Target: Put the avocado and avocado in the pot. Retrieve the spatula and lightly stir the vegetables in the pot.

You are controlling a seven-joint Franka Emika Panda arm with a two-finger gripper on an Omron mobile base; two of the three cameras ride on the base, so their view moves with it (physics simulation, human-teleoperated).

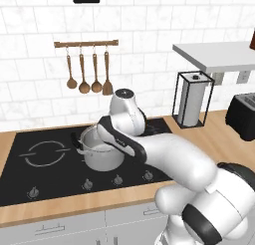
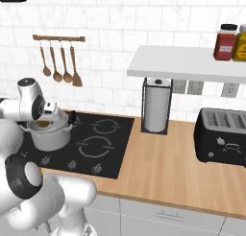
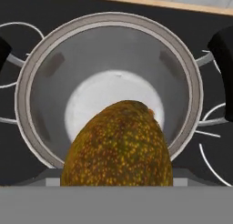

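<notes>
The steel pot (image 1: 102, 157) (image 2: 48, 136) stands on the black cooktop (image 1: 45, 162). In the hand view I look straight down into it past its rim (image 3: 27, 82); its pale bottom is bare, and the black side handles (image 3: 224, 50) stick out left and right. An olive-brown speckled avocado (image 3: 118, 148) (image 2: 43, 123) hangs just above the pot's opening. My gripper (image 2: 44, 119) is shut on it, its fingertips hidden behind the fruit. The grey metal spatula and the second avocado are out of view.
Wooden spoons and a wooden spatula hang on a rail (image 1: 87, 79) (image 2: 60, 67) behind the cooktop. A paper towel holder (image 1: 193, 99) (image 2: 156, 108) and a black toaster (image 2: 223, 136) stand on the counter to the right. A shelf (image 2: 187, 62) carries jars.
</notes>
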